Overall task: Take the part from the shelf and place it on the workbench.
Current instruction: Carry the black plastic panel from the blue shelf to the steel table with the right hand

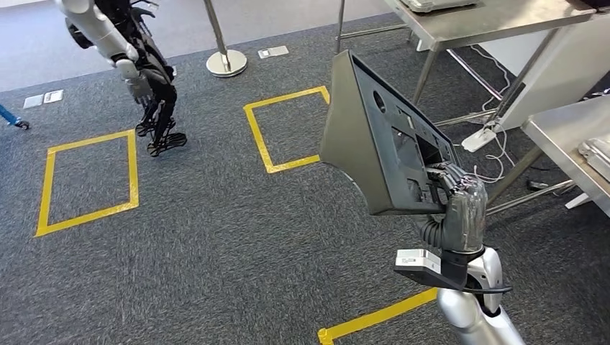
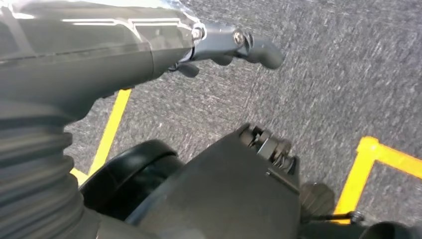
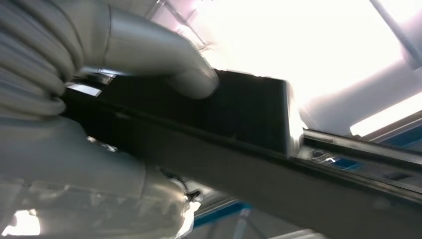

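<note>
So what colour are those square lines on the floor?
Yellow lines on grey carpet, clearest in the head view.

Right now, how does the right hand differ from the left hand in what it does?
The right hand is raised and grips the dark part, fingers wrapped on its edge. The left hand holds nothing and hangs over the carpet, fingers out. Both wear a grey ribbed cover.

The right hand (image 1: pixel 460 205) is up at about 4 o'clock, fingers wrapped around the part (image 1: pixel 381 140). The left hand (image 2: pixel 149 45) hangs down, holding nothing.
</note>
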`<state>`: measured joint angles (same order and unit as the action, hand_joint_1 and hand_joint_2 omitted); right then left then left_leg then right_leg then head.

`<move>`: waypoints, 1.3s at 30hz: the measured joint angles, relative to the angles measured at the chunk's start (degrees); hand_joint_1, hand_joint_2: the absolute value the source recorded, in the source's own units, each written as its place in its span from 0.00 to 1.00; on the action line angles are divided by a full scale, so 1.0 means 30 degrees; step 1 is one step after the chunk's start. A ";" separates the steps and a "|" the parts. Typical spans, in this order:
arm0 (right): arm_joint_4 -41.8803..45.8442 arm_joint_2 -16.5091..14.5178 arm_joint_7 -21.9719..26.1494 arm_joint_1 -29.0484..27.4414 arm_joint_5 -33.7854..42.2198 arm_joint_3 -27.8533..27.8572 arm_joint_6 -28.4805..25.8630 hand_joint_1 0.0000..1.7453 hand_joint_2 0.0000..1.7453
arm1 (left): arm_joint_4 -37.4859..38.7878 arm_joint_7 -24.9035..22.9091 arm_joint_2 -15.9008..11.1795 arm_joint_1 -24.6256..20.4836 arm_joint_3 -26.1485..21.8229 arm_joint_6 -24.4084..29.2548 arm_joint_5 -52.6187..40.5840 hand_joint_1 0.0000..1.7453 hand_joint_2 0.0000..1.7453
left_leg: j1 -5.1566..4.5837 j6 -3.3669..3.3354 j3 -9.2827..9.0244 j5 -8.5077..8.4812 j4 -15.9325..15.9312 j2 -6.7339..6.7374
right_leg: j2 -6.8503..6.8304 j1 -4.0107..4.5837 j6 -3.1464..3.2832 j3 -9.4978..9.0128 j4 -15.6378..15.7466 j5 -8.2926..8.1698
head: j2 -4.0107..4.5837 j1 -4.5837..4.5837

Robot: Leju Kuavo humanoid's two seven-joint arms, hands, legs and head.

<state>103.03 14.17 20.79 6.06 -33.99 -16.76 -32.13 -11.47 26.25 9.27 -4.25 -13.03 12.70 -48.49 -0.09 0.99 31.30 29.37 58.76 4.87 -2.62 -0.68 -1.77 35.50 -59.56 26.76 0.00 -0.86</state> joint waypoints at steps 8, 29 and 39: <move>-0.0024 0.0222 -0.0193 0.0748 0.0044 0.0271 0.0355 1.00 1.00 | 0.0015 -0.0352 -0.0051 -0.0003 -0.0113 0.0017 0.0025 0.00 1.00 | 0.0180 0.0307 0.2372 0.2630 0.5580 -0.1574 | 0.1323 -0.0114 0.0685 -0.0065 0.0069 -0.0039 | 0.0000 0.0765; -0.1208 -0.1167 0.1882 0.0775 0.2834 0.0097 -0.0406 1.00 1.00 | -0.0082 0.0626 -0.0942 -0.0408 -0.1433 0.0384 0.1495 0.00 1.00 | 0.0022 -0.0186 -0.0127 0.0156 -0.0040 -0.0132 | -0.0107 -0.0007 -0.0013 0.0386 -0.0351 -0.0190 | 0.0000 -0.0174; -0.1512 -0.1679 0.2089 0.0999 0.3053 0.0133 -0.0610 1.00 1.00 | -0.0117 0.0307 -0.1315 -0.0298 -0.1758 -0.0211 0.1175 0.00 1.00 | 0.0145 0.0311 0.2434 0.2644 0.5522 -0.1559 | 0.1441 -0.0071 0.0796 0.0104 0.0069 -0.0130 | 0.0000 0.0754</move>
<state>98.50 9.13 27.06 9.06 -24.83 -16.36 -33.97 -11.82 27.17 5.33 -5.14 -18.30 12.07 -44.97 0.34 1.92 38.60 37.30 75.33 0.19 1.70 -0.89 0.61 35.82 -59.36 26.37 0.00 1.40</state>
